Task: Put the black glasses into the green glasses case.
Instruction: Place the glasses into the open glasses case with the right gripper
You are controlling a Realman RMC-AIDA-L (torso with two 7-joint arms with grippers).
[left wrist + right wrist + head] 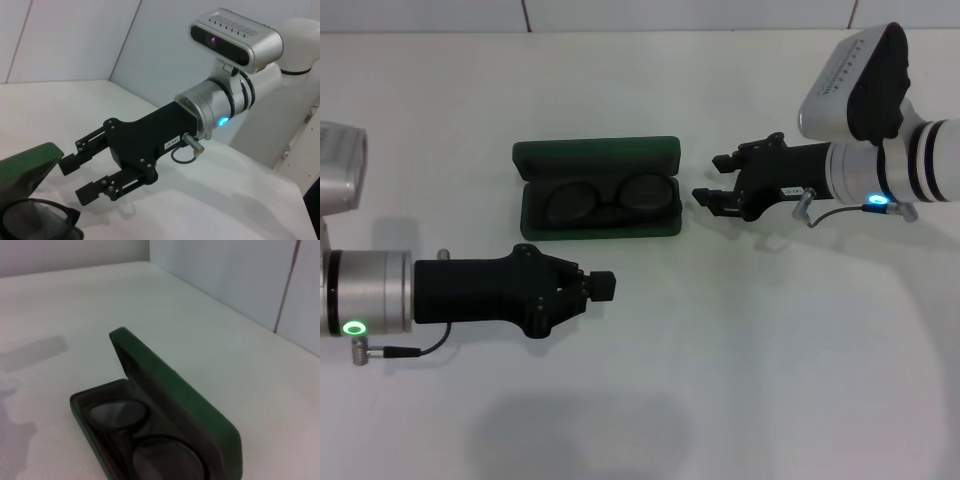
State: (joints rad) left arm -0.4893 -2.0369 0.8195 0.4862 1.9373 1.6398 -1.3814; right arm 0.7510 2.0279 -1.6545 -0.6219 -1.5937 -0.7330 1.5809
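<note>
The green glasses case lies open on the white table, lid tipped toward the far side. The black glasses lie folded inside its tray. My right gripper is open and empty, just right of the case's right end and apart from it. My left gripper is shut and empty, hovering on the near side of the case. The left wrist view shows the right gripper open beside the case lid and one lens of the glasses. The right wrist view shows the case with the glasses in it.
The white table meets a pale wall along its far edge. The right arm's wrist camera housing stands high above the table at the right.
</note>
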